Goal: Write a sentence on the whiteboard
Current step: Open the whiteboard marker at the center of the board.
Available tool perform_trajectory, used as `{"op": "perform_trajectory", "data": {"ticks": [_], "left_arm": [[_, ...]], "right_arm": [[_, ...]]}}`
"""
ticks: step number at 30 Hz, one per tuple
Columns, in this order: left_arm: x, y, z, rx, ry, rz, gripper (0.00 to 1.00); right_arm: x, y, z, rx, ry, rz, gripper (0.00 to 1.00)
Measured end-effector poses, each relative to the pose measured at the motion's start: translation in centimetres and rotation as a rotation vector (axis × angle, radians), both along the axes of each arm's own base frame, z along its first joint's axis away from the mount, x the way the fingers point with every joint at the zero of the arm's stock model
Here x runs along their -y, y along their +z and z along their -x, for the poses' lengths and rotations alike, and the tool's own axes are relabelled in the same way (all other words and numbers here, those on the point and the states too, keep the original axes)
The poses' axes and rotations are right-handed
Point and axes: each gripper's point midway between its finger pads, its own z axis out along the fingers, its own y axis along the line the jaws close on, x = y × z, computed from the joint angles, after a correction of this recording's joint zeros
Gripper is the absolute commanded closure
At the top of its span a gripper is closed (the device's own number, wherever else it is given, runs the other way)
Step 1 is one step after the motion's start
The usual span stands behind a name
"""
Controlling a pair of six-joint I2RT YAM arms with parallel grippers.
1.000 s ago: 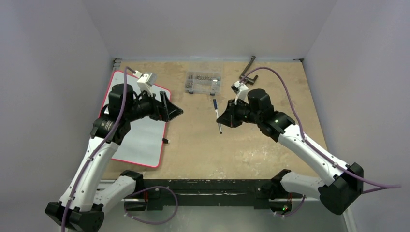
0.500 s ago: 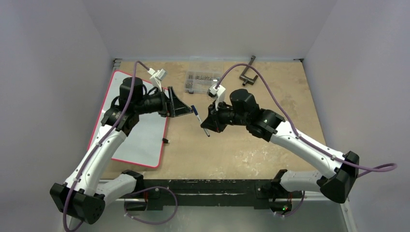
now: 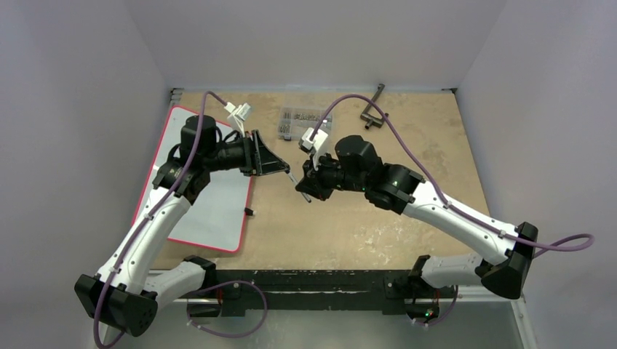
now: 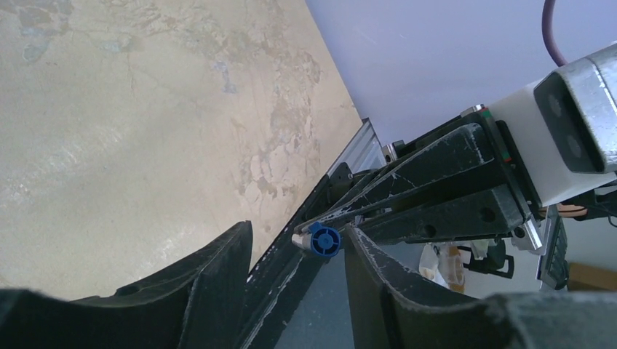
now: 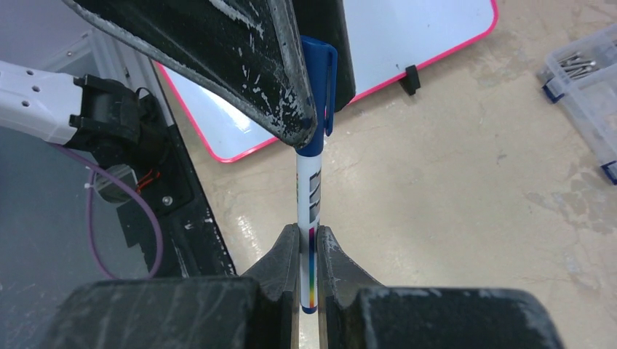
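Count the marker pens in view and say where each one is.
1. The marker pen is clamped in the right tool, its blue cap between the fingers of the left tool. Others may be hidden from view.

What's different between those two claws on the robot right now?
The right gripper is shut on the marker; the left gripper is half open and closing on its blue cap. The left reaches in over the whiteboard, the right over the wooden table. Both are black, two-fingered.
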Motion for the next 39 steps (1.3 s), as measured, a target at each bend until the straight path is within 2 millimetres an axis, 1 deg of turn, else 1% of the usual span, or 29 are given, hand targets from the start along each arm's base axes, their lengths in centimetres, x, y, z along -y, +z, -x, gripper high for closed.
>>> {"op": "perform_trajectory", "data": {"ticks": [5,11,18,19,21,24,27,29,31,32,34,35,39], "left_arm": [[0.1,0.0,0.2,0.000,-0.007,0.001,0.56],[0.3,0.2,0.3,0.004,-0.013,0.008,0.57],[0.5,0.3,0.4,-0.002,-0.018,0.011,0.69],[0.5,0.3,0.4,-0.003,-0.017,0.011,0.72],[0.5,0.2,0.4,-0.004,-0.016,0.010,0.75],[0.5,0.1,0.4,-0.004,-0.013,0.009,0.75],[0.5,-0.2,0.4,-0.010,-0.016,0.007,0.70],[0.5,-0.5,0.5,-0.018,-0.017,0.005,0.69],[0.5,-0.8,0.5,-0.025,-0.019,0.003,0.74],[0.5,-0.9,0.5,-0.027,-0.021,0.004,0.78],[0.6,-0.9,0.6,-0.032,-0.023,0.006,0.95],[0.6,-0.9,0.6,-0.029,-0.025,0.008,1.00],[0.6,-0.8,0.4,-0.023,-0.023,0.009,1.00]], "right_arm": [[0.0,0.7,-0.5,0.042,0.000,0.029,1.00],[-0.1,0.7,-1.1,0.083,0.006,0.078,1.00],[-0.5,0.2,-1.5,0.117,0.024,0.146,1.00],[-0.5,0.2,-1.5,0.124,0.028,0.151,1.00],[-0.5,0.3,-1.5,0.134,0.032,0.162,1.00],[-0.4,0.5,-1.5,0.148,0.039,0.170,1.00],[-0.4,0.5,-1.4,0.160,0.047,0.177,1.00],[-0.5,0.5,-1.2,0.169,0.057,0.181,1.00],[-0.7,0.5,-1.0,0.177,0.068,0.184,1.00],[-0.7,0.5,-0.9,0.180,0.073,0.185,1.00],[-0.8,0.5,-0.8,0.184,0.078,0.187,1.00],[-0.8,0.5,-0.8,0.187,0.078,0.188,1.00],[-0.6,0.7,-0.9,0.195,0.071,0.184,1.00]]}}
